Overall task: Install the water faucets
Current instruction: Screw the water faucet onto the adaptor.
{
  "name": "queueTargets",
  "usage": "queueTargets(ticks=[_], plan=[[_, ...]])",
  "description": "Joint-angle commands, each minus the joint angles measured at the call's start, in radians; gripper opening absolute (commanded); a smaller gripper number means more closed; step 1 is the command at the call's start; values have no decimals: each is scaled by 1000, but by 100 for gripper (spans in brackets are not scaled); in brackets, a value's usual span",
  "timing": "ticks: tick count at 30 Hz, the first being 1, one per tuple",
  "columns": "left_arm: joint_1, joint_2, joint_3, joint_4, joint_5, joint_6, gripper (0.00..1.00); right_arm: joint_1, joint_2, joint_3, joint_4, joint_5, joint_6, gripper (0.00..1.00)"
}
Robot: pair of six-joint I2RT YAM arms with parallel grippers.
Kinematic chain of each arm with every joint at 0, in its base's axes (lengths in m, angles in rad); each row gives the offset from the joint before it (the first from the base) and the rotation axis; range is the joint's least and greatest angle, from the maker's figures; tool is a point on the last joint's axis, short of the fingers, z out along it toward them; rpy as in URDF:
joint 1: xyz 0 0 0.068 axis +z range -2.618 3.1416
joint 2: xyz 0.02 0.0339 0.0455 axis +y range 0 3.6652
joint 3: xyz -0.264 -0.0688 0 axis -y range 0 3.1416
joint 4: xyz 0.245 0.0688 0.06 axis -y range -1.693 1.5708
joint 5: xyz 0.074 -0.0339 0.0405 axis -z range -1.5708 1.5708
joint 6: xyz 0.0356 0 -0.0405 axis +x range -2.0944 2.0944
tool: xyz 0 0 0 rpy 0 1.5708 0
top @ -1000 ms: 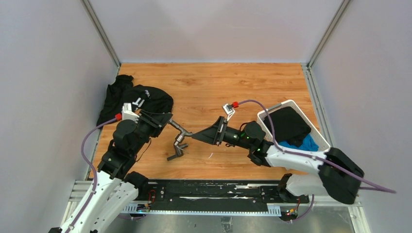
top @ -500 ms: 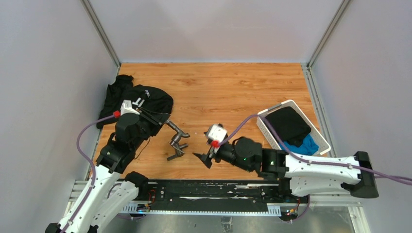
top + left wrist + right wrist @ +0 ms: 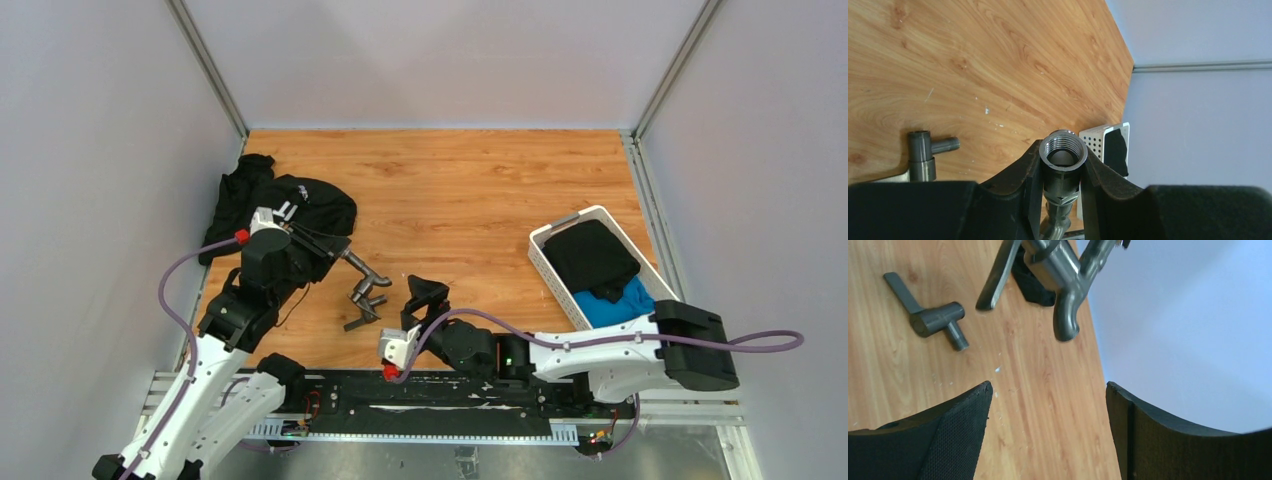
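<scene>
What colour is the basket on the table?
The basket is white, clearest in the top view.

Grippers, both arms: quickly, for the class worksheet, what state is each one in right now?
Left gripper: shut on a faucet piece, clamped just below its threaded end.
Right gripper: open, holding nothing.

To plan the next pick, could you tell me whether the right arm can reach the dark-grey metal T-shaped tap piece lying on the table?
Probably yes: the open right gripper sits close to the T-shaped tap piece, with bare wood between them. The curved grey spout in the left gripper hangs nearby.
</scene>
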Motion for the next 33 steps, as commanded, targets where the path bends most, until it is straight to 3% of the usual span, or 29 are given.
queueTargets(ticks=[1,9,15,20,23,28,31,33], plan=[[4,9,25,33,38,-59,0,4,111,-35,367,34,-235,83],[4,4,17,41,44,-77,0,1,274,-3,655,17,-379,84],[4,6,-7,63,48,-78,0,-42,329,41,690,8,-302,85],[4,7,-17,71,62,-73,0,-69,336,81,622,-10,-226,81],[4,2,-30,78,48,-71,0,-70,345,94,635,-3,-206,65],[4,17,-47,102,76,-69,0,-73,341,124,576,23,-102,17],[4,16,-45,109,70,-56,0,-82,314,136,542,38,36,1],[4,11,-44,115,68,-43,0,-105,266,178,393,15,249,0]])
